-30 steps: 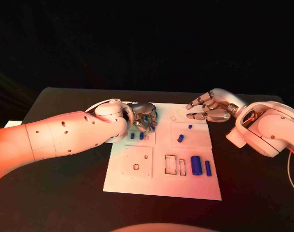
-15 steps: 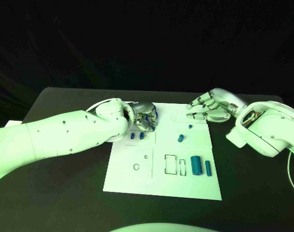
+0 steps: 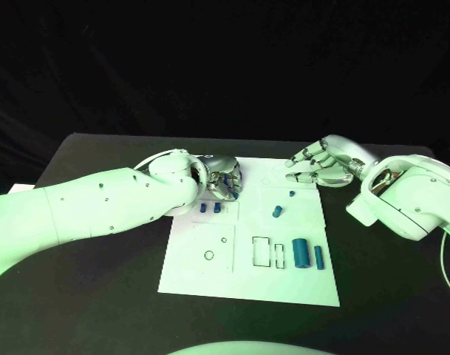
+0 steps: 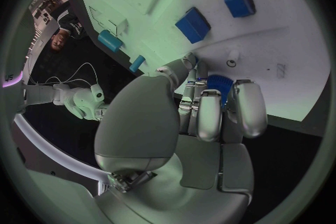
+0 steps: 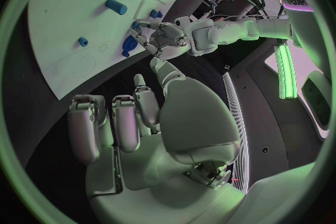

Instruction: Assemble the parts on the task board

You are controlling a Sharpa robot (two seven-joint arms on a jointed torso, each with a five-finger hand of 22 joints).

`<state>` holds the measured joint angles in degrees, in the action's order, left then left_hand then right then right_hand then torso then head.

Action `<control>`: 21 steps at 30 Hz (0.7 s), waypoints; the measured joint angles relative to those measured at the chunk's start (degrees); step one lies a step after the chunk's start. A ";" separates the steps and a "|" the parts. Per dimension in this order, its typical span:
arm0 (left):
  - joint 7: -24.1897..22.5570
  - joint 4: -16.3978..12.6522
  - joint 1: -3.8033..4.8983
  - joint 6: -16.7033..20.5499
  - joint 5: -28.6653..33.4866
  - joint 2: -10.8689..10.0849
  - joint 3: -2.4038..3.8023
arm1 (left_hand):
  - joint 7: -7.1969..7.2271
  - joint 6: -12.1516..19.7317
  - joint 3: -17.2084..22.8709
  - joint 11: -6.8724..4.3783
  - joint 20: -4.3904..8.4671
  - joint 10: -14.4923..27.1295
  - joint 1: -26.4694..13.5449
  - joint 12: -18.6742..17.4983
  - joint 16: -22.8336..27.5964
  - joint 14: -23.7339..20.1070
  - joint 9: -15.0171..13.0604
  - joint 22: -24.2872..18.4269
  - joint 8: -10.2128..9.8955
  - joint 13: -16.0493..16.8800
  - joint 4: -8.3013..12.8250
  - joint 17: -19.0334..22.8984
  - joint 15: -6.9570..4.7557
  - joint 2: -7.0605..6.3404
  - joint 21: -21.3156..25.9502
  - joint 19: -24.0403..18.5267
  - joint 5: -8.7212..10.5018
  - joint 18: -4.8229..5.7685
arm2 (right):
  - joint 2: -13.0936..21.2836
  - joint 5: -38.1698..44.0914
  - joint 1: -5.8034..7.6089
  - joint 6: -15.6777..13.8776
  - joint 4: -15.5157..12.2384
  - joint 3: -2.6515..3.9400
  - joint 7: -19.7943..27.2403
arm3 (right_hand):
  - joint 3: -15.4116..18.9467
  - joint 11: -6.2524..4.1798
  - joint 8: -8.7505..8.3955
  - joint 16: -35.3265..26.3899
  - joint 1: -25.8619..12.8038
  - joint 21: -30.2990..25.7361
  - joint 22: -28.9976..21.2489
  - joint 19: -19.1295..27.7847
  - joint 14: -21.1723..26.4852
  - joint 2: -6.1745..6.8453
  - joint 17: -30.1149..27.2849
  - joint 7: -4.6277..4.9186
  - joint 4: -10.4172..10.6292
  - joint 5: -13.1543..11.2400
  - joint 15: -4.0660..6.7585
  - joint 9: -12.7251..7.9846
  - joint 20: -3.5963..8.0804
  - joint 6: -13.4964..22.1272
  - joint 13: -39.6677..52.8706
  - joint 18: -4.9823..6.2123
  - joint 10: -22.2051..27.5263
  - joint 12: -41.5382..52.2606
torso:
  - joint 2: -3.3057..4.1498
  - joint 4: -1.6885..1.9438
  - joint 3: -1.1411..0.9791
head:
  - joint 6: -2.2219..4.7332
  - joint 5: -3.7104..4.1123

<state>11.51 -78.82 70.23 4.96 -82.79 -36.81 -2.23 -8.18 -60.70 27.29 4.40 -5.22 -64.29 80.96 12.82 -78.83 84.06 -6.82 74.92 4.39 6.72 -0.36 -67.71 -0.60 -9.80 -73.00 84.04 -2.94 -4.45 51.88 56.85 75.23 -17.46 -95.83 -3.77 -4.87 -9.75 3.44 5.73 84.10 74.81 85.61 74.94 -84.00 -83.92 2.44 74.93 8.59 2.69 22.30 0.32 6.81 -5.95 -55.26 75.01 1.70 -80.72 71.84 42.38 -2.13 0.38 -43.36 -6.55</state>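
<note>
Left hand (image 3: 222, 182) pinching blue part (image 4: 219, 84) at task board (image 3: 248, 285) far-left corner; two standing parts (image 3: 210, 209) lying just nearward. Right hand (image 3: 321, 168) hovering curled, holding nothing, past far-right corner.

- The left arm (image 3: 86, 211) is a thick, smooth white shell, rounded like a sleeve, with small dark screw holes dotted along it.
- A thin pale cable loops over its wrist.
- The left hand (image 3: 222, 181) is silver metal with segmented fingers (image 4: 210, 117) and a broad, domed thumb cover.
- The right arm (image 3: 417, 200) is white too, blocky at the wrist, with a few dark screw holes.
- The right hand (image 3: 321, 166) is silver, its fingers (image 5: 105, 129) ribbed and rounded at the tips.
</note>
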 measured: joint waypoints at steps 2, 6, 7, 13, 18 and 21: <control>-0.02 0.11 0.01 -0.08 0.01 0.06 0.01 | 0.03 -0.23 0.00 0.00 0.00 0.00 -0.22 0.05 0.00 0.00 0.00 0.00 0.00 0.00 0.00 0.00 0.00 0.22 0.00 0.00 0.00 0.01 | -0.01 0.00 0.00 0.00 0.00 0.00 0.00 | 0.00 0.00 0.00 0.00 0.00 0.00 0.00 0.00 0.00 0.00 0.00 0.00 0.00 0.00 0.00 0.00 0.00 0.00 0.00 0.00 0.00 0.00 | -0.01 -0.01 0.00 | -0.01 -0.03; -0.14 0.30 0.02 -0.10 0.02 0.16 0.01 | 0.11 -1.36 0.31 -0.19 0.00 -1.25 -0.01 -0.36 0.00 0.00 0.00 0.00 0.37 -0.21 0.30 -0.09 0.00 0.46 0.00 0.00 0.00 0.00 | -0.02 0.00 0.00 0.00 0.00 0.00 0.01 | 0.00 0.00 0.00 0.00 0.00 0.00 0.00 0.00 0.00 0.00 0.00 0.00 0.00 0.00 0.00 0.00 0.00 0.00 0.00 0.00 0.00 0.00 | -0.02 -0.02 -0.01 | 0.00 -0.04; -0.15 0.31 0.02 -0.08 0.02 0.17 0.01 | 0.10 -1.54 0.33 -0.22 0.00 -1.46 0.13 -0.44 0.00 0.00 0.00 0.00 0.37 -0.22 0.33 -0.12 0.00 0.60 0.00 0.00 0.00 0.00 | -0.02 0.00 0.00 0.00 0.00 0.00 0.01 | 0.00 0.00 0.00 0.00 0.00 0.00 0.00 0.00 0.00 0.00 0.00 0.00 0.00 0.00 0.00 0.00 0.00 0.00 0.00 0.00 0.00 0.00 | -0.03 -0.03 -0.01 | 0.00 -0.04; -0.64 0.47 -0.06 0.35 0.03 0.22 -0.07 | 0.31 -2.98 0.96 -0.61 0.00 -3.07 0.09 -0.86 0.00 0.00 0.02 -0.01 0.66 0.09 0.62 0.45 0.00 1.15 0.00 0.00 0.00 0.01 | -0.02 -0.01 0.00 0.00 0.00 0.00 0.03 | 0.00 0.00 0.00 0.00 0.00 0.00 -0.01 0.00 0.00 0.00 -0.01 0.00 0.00 0.00 0.00 0.00 0.00 0.00 0.00 0.00 0.00 0.00 | -0.01 -0.04 -0.01 | 0.07 -0.04; -1.07 0.48 -0.13 0.64 0.15 0.25 -0.14 | 0.33 -3.78 1.26 -0.63 0.00 -3.70 0.07 -0.84 0.00 0.00 0.06 -0.01 0.88 0.18 0.91 0.67 0.00 1.59 0.00 0.00 0.00 0.00 | -0.03 -0.02 0.00 0.00 -0.01 0.00 0.05 | 0.00 0.00 0.00 0.00 0.00 0.00 -0.01 0.00 0.00 0.00 -0.01 0.00 0.00 0.00 0.00 0.01 0.00 0.00 0.00 0.00 0.00 0.00 | 0.01 -0.04 0.00 | 0.05 -0.07; -1.24 0.49 -0.16 0.87 0.28 0.19 -0.17 | 0.32 -3.78 1.26 -0.83 0.00 -3.90 0.07 -1.06 0.00 0.00 0.08 -0.01 0.88 0.19 0.91 0.67 0.00 1.59 0.00 0.00 0.00 0.00 | -0.03 -0.03 0.00 0.00 -0.02 0.00 0.06 | 0.00 0.00 0.00 0.00 0.00 0.00 -0.01 0.00 0.00 0.00 -0.01 0.00 0.00 0.00 0.00 0.01 0.00 0.00 0.00 0.00 0.00 0.00 | 0.01 -0.04 0.00 | 0.01 -0.07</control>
<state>10.27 -78.33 70.07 5.83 -82.50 -36.62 -2.40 -7.85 -64.49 28.54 3.57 -5.23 -68.19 81.03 11.76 -78.83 84.06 -6.73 74.91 5.27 6.91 0.55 -67.04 -0.60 -8.22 -73.00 84.04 -2.93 -4.45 51.85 56.83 75.24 -17.46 -95.85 -3.77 -4.81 -9.74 3.44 5.73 84.10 74.81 85.61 74.93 -84.00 -83.92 2.44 74.91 8.59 2.69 22.30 0.32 6.81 -5.95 -55.26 75.01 1.70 -80.72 71.84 42.39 -2.17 0.38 -43.35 -6.62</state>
